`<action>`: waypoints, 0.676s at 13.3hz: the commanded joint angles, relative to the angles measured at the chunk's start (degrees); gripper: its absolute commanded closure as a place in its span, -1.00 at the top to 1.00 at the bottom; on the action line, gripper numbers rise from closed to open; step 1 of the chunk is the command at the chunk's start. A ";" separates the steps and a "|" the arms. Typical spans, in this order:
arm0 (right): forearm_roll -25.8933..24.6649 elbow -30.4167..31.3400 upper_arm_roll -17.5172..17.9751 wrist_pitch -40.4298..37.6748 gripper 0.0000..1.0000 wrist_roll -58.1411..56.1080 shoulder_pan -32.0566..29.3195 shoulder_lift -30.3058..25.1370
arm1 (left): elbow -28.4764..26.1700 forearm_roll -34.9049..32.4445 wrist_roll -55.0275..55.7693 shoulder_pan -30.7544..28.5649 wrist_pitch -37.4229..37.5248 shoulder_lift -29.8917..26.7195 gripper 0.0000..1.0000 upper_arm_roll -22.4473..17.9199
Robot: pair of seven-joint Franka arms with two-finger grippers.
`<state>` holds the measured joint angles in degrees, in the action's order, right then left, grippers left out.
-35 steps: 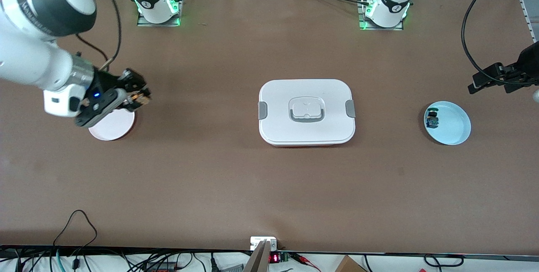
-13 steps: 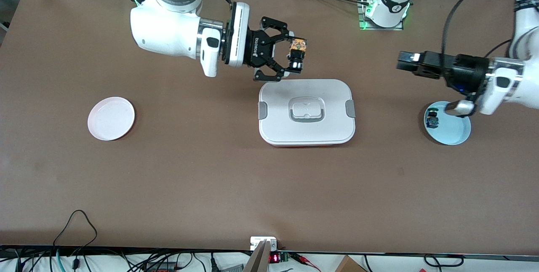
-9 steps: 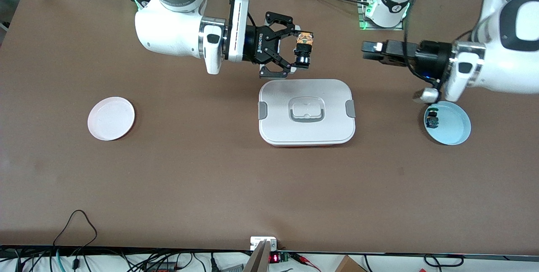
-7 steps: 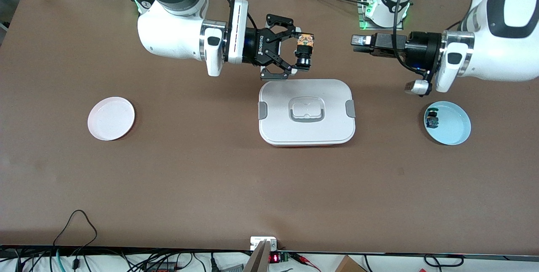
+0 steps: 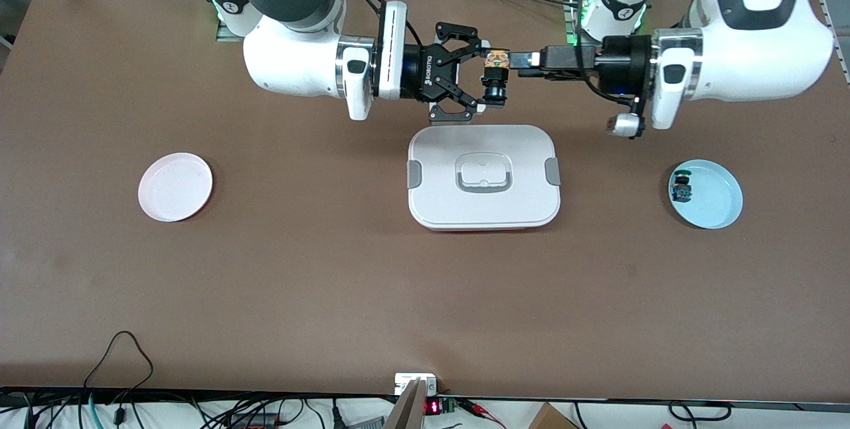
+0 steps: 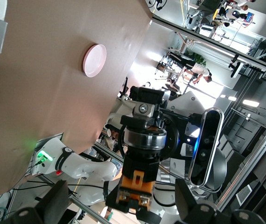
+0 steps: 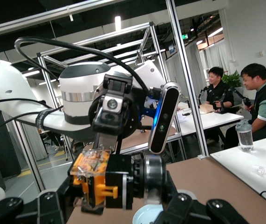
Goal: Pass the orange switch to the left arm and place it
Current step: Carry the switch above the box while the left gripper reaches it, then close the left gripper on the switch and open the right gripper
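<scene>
Both grippers, right (image 5: 490, 80) grasping the orange switch (image 5: 494, 70), left (image 5: 524, 62) spread around it

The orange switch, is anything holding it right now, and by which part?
The right gripper holds the orange switch by its two ends, above the table just past the box. The left gripper meets its orange end; it is open, not gripping.
</scene>
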<state>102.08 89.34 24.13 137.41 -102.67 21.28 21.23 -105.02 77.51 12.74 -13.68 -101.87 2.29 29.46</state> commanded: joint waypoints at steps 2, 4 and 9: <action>3.48 -1.62 -0.14 0.05 -0.97 -3.41 0.70 1.10 | -1.06 3.26 0.54 -0.65 -1.31 -1.24 0.83 0.51; 3.22 -1.62 -0.23 0.05 -0.97 -3.50 0.78 1.10 | -1.06 3.35 0.54 -0.65 -1.92 -1.15 0.55 0.94; 3.04 -1.45 -0.23 0.05 -0.97 -3.50 1.31 1.10 | -0.97 3.61 0.54 -0.48 -3.77 -0.97 -0.15 1.83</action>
<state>103.83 89.31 24.13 137.18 -104.21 21.94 21.47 -105.09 79.04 13.01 -13.76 -104.68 2.30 30.75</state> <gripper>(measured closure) 0.282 0.322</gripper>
